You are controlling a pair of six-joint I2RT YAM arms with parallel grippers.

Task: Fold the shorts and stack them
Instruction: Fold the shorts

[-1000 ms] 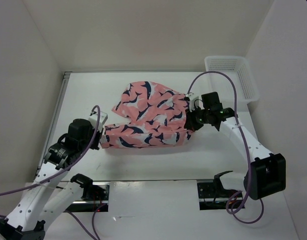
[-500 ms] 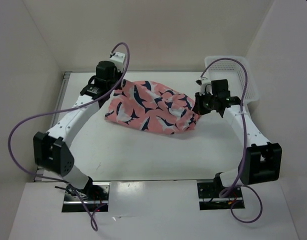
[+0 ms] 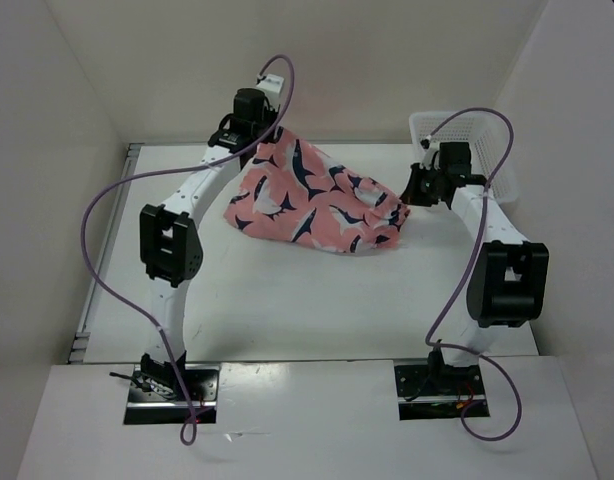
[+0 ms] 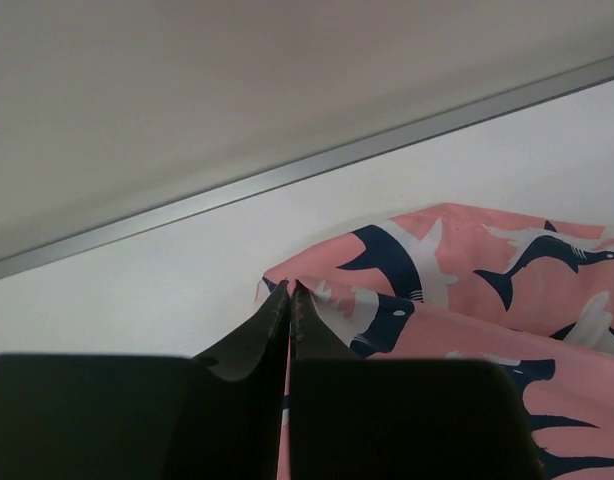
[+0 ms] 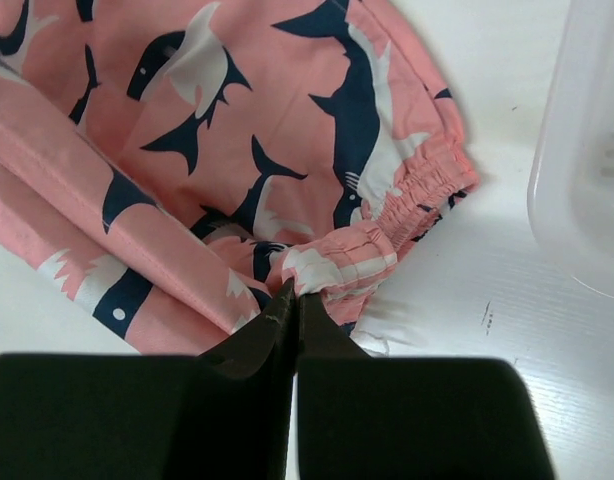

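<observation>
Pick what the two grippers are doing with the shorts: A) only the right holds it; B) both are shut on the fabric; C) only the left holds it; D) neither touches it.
B: in the wrist views the left gripper pinches a corner of the shorts and the right gripper pinches the gathered waistband edge, fingers closed on fabric in both.
</observation>
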